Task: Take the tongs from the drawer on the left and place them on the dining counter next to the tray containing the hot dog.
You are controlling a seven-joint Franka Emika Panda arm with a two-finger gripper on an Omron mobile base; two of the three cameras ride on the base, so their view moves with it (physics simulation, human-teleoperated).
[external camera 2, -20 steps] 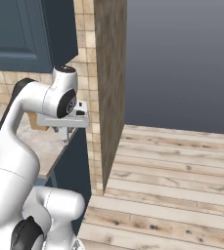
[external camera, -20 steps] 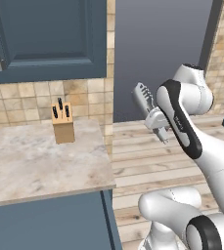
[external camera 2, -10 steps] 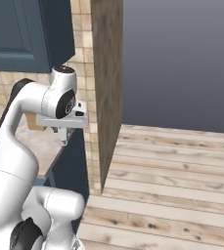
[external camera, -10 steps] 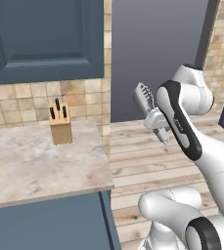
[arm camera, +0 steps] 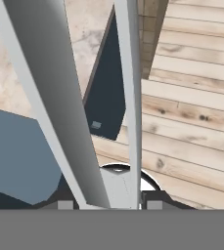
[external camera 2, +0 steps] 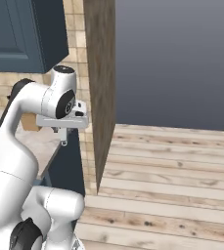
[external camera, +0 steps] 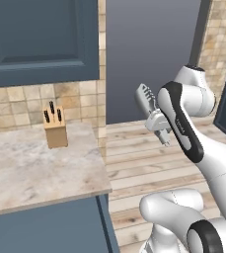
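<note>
The two dark finger tips were clamped on the thin silvery V-shaped metal tongs, whose blades ran up from between them. The gripper held them in the air beside the beige marble worktop carrying a wooden knife block, above the plank floor.

Blues, beiges and silver in our kitchen

We see silvery grey tongs, a beige veined marble worktop, a tan wooden knife block with black handles, slate-blue cabinet doors, beige tiled wall, and pale striped wood floor.
</note>
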